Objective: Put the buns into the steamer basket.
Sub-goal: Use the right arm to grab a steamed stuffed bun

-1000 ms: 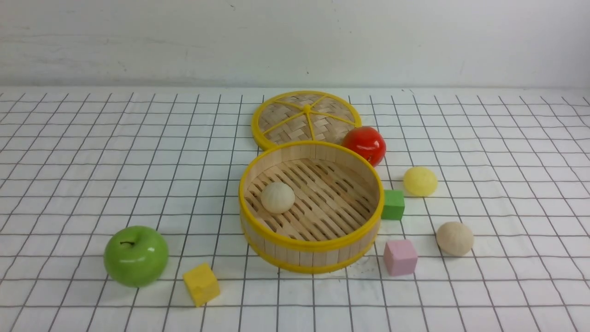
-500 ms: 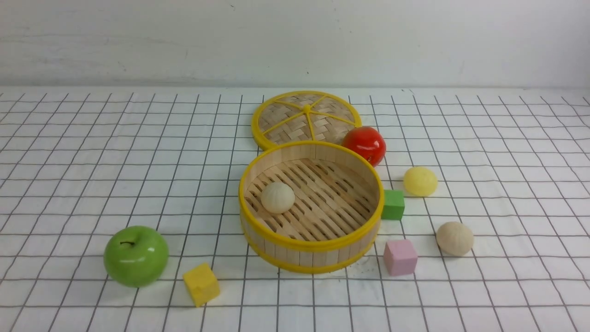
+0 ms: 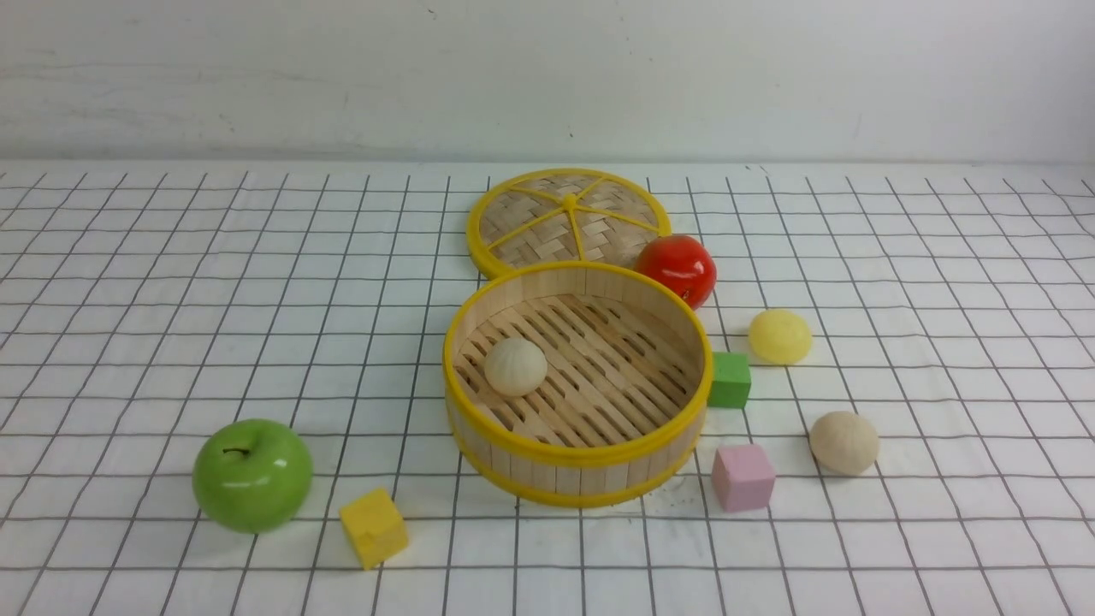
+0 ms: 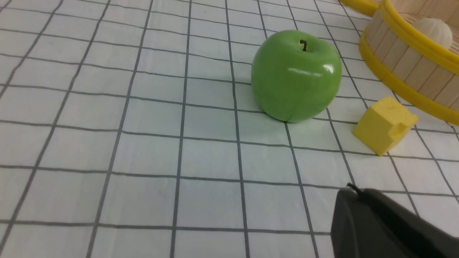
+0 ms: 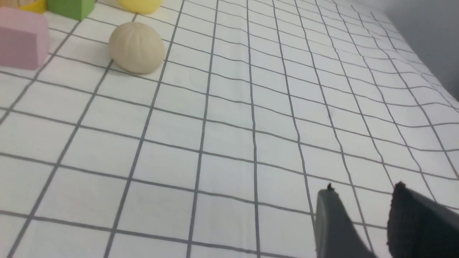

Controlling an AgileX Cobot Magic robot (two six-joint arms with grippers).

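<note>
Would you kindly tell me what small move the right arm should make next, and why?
I would probably ease the right gripper toward the beige bun on the cloth beside the pink cube. Its jaws stand apart and empty, that bun looks nearest this arm, and only the cream bun lies in the steamer basket; the yellow bun sits farther back.

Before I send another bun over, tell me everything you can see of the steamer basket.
The steamer basket is round, deep and open-topped, seemingly light bamboo: upright staves form the wall, yellow bands ring the top rim and the base, and the floor is slatted with dark gaps. It stands upright on the checked cloth. One cream bun lies inside, toward the robot's left. The lid behind it, the tomato and the green cube sit close by its wall; actual contact cannot be told.
</note>
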